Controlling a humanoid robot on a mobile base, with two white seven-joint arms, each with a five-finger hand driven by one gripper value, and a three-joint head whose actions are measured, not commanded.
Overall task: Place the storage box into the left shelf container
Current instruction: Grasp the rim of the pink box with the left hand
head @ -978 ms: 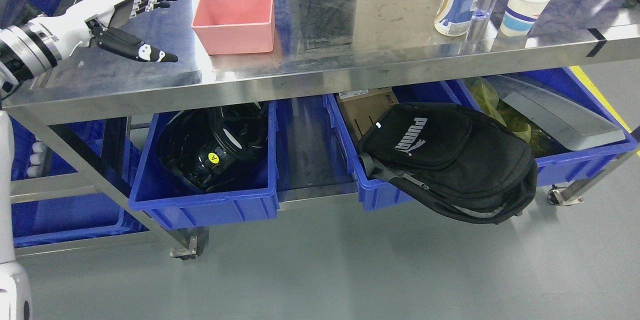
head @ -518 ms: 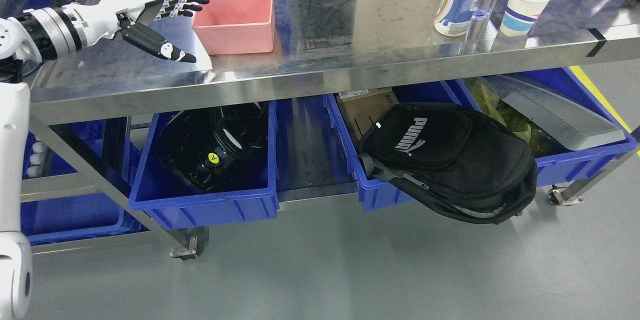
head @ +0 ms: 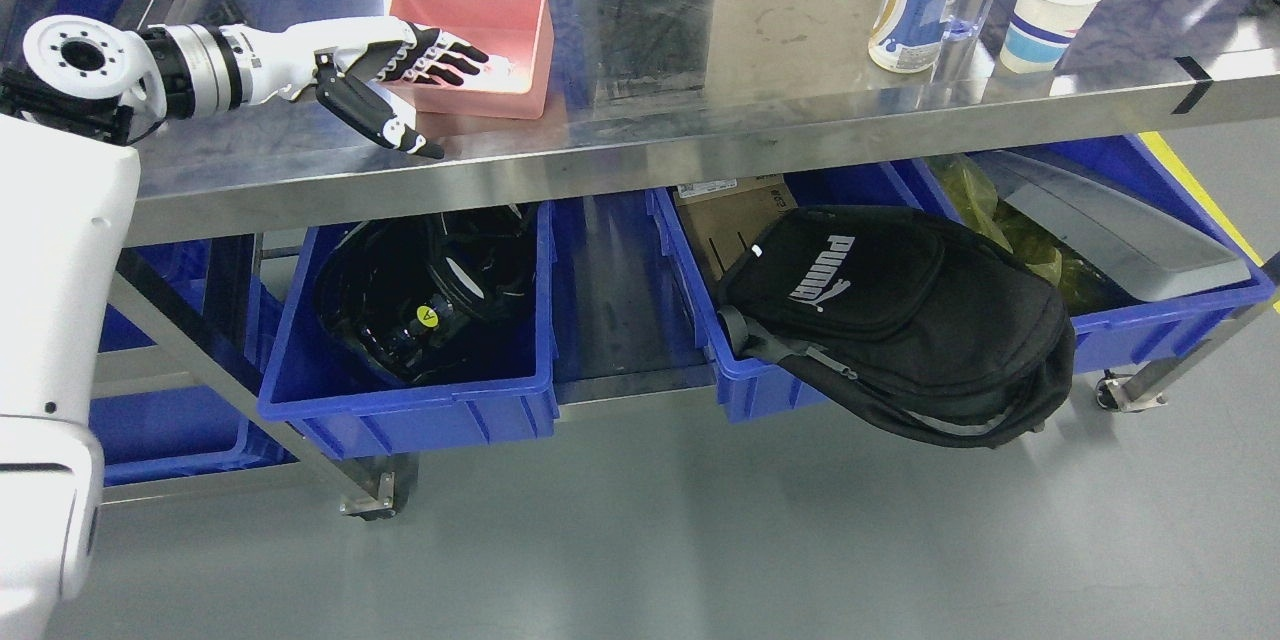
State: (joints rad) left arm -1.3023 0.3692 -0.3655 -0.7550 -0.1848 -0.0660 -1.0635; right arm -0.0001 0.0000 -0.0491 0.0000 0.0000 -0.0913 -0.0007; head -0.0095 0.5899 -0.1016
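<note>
On the long steel table, the shallow pink plastic storage box sits near the left end, its long axis across the view. The white left hand reaches over its near-left wall, 4 fingers spread inside, thumb outside, apparently not yet clamped.

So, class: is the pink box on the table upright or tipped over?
Tilted, not flat: the pink box leans with its opening turned toward the left hand, whose fingers reach inside while the thumb stays outside.
</note>
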